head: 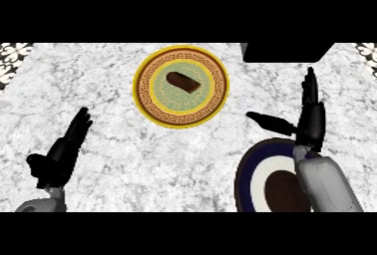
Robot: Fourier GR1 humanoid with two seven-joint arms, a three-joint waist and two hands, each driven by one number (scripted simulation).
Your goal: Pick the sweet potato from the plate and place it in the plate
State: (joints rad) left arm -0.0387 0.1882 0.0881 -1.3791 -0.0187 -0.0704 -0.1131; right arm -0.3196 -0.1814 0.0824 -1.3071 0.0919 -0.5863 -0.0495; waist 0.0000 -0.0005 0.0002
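Observation:
A brown sweet potato lies on a yellow-rimmed plate with a green centre at the upper middle of the counter. A second plate, dark blue and white with a brown centre, sits at the lower right, partly hidden by my right forearm. My right hand is above that plate, to the right of the yellow plate, fingers straight and thumb spread, holding nothing. My left hand rests open at the lower left, fingers up.
A black block sits at the counter's far edge, upper right. Patterned tiles show at both top corners beyond the marble counter.

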